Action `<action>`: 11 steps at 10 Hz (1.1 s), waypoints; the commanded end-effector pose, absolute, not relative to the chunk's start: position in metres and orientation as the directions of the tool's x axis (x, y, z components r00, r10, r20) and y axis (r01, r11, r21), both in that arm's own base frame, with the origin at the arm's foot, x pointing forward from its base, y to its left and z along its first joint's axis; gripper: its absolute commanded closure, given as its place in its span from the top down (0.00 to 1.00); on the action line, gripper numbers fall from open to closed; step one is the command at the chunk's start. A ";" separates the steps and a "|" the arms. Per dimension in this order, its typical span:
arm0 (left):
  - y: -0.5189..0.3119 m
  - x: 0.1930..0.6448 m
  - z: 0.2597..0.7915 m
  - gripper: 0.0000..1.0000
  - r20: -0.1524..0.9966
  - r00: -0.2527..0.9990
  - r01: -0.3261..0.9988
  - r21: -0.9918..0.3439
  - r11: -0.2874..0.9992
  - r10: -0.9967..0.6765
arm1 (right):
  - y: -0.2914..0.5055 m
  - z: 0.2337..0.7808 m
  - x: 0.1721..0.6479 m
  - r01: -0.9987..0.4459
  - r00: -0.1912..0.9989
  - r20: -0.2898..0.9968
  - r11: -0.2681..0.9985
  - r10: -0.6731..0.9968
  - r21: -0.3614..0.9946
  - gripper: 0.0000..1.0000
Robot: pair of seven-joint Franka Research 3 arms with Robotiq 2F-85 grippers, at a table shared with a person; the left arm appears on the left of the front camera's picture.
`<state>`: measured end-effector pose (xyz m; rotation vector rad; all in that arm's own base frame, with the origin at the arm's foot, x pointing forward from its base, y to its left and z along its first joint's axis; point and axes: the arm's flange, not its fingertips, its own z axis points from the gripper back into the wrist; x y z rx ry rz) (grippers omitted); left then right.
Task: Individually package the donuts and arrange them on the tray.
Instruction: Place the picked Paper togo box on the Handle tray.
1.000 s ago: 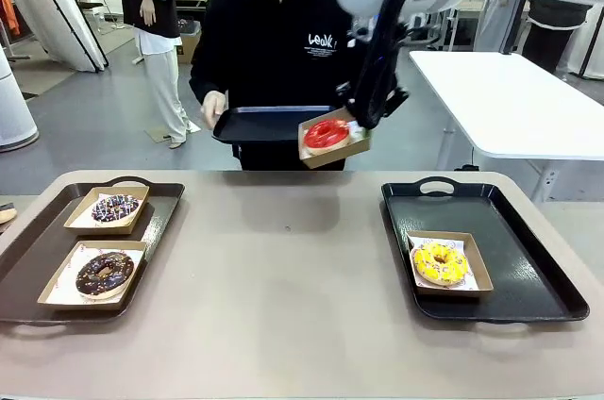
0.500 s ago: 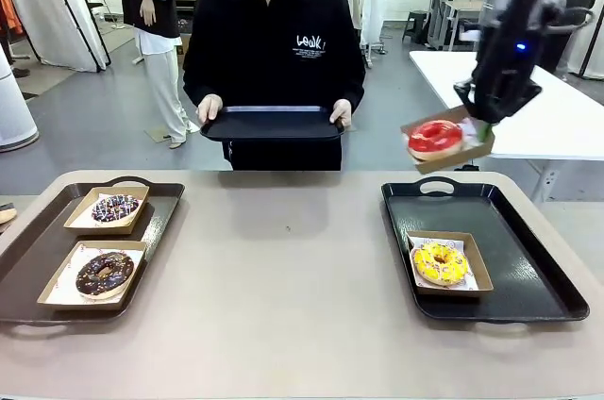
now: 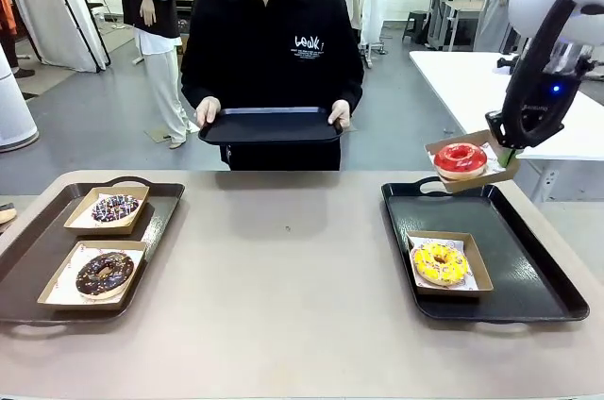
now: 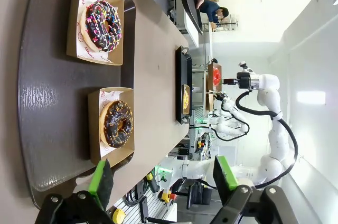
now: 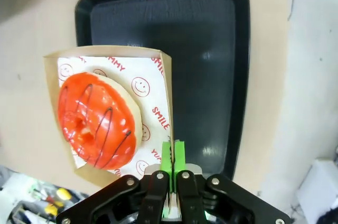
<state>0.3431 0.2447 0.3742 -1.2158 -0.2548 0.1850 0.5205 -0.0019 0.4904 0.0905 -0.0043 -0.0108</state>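
Observation:
My right gripper [image 3: 508, 152] hangs above the far end of the black right tray [image 3: 528, 268]. It is shut on the edge of a cardboard box [image 3: 491, 174] that holds the red glazed donut [image 3: 461, 158]. In the right wrist view the pads [image 5: 166, 155] pinch the box rim, with the red donut [image 5: 95, 121] tilted over the tray [image 5: 206, 60]. A yellow donut [image 3: 440, 262] sits boxed on that tray. The sprinkled dark donut [image 3: 115, 208] and the chocolate donut [image 3: 104, 273] lie boxed on the left tray [image 3: 38, 249]. My left gripper [image 4: 163, 176] stands open over the left tray's edge.
A person stands at the far side holding a bare black tray [image 3: 271, 125] in both hands. A white table [image 3: 510, 98] stands at the back right. Bare tabletop [image 3: 283, 268] lies between the two trays.
My right arm has swung right and down from the person's tray, carrying the boxed red donut to above the far end of the right tray. The left gripper stays open.

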 end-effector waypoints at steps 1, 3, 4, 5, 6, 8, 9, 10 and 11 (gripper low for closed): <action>0.243 0.339 0.375 1.00 0.100 0.956 -0.002 -0.939 0.345 0.277 | 0.002 0.484 0.531 -0.034 0.999 0.006 0.994 0.034 0.106 0.02; 0.243 0.339 0.375 1.00 0.100 0.956 -0.002 -0.939 0.345 0.277 | -0.002 0.490 0.521 0.011 1.000 0.004 0.996 -0.011 0.090 0.02; 0.243 0.339 0.375 1.00 0.100 0.956 -0.002 -0.939 0.345 0.277 | -0.002 0.490 0.521 0.011 1.000 0.004 0.996 -0.011 0.090 0.02; 0.243 0.339 0.375 1.00 0.100 0.956 -0.002 -0.939 0.345 0.277 | -0.002 0.490 0.521 0.011 1.000 0.004 0.996 -0.011 0.090 0.02; 0.243 0.339 0.375 1.00 0.100 0.956 -0.002 -0.939 0.345 0.277 | -0.002 0.490 0.521 0.011 1.000 0.004 0.996 -0.011 0.090 0.02; 0.243 0.339 0.375 1.00 0.100 0.956 -0.002 -0.939 0.345 0.277 | -0.002 0.490 0.521 0.011 1.000 0.004 0.996 -0.011 0.090 0.02; 0.243 0.339 0.375 1.00 0.100 0.956 -0.002 -0.939 0.345 0.277 | -0.002 0.490 0.523 -0.006 1.000 0.011 0.996 0.005 0.093 0.02; 0.243 0.339 0.375 1.00 0.100 0.956 -0.002 -0.939 0.345 0.277 | -0.009 0.477 0.533 -0.005 1.000 -0.011 0.997 0.006 0.083 0.02; 0.243 0.339 0.375 1.00 0.100 0.956 -0.002 -0.939 0.345 0.277 | -0.016 0.467 0.538 0.017 1.000 0.011 0.995 -0.018 0.099 0.02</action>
